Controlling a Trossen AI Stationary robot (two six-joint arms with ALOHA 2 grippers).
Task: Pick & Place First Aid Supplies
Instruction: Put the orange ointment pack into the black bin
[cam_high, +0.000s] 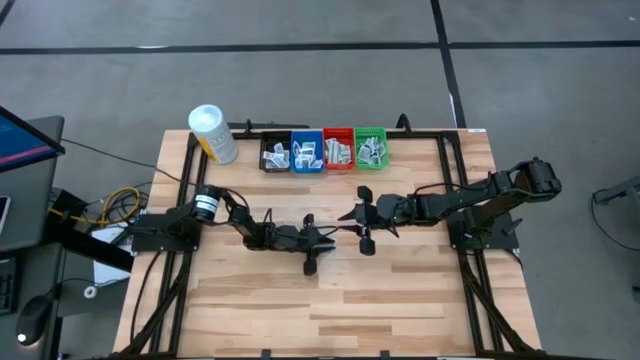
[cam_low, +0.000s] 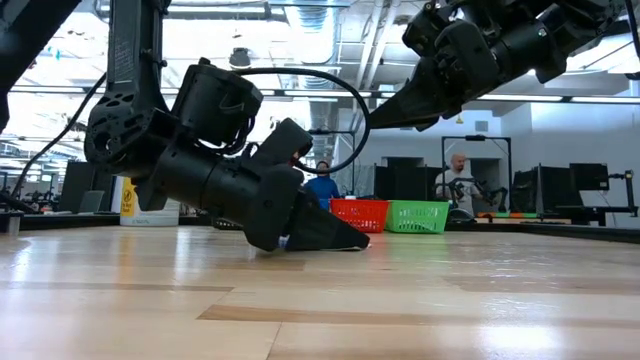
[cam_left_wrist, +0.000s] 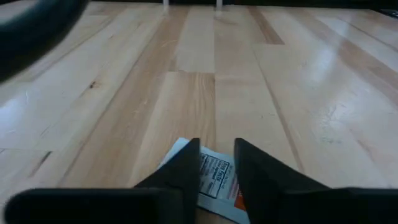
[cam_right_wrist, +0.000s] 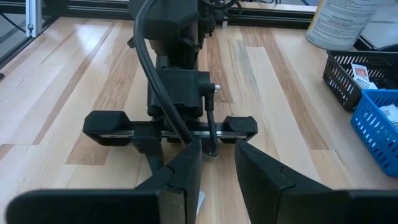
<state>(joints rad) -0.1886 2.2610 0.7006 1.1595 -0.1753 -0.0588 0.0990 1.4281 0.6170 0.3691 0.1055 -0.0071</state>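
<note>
One first aid packet (cam_left_wrist: 215, 176), white with print and an orange-red end, lies flat on the wooden table near its middle. My left gripper (cam_left_wrist: 217, 152) is down at the tabletop over it, fingers apart by a narrow gap, tips low in the low view (cam_low: 345, 243). The packet shows in the gap and reaches out past one finger. My right gripper (cam_high: 347, 215) hangs above the table facing the left one, with a narrow gap in its wrist view (cam_right_wrist: 217, 152). More supplies (cam_high: 322, 152) fill the bins. My left gripper comes at the packet slanting down from the table's left side, a fingertip (cam_left_wrist: 189, 163) on either side of the packet's printed middle (cam_left_wrist: 216, 171). The packet lies flat on the table. Whether the fingers touch it, I cannot tell.
Along the far edge stand a black bin (cam_high: 275, 155), a blue bin (cam_high: 306, 153), a red bin (cam_high: 338, 150) and a green bin (cam_high: 370, 149). Left of them is a mostly white container with a white cap (cam_high: 213, 133). Bare wood lies toward the near edge (cam_high: 330, 310).
</note>
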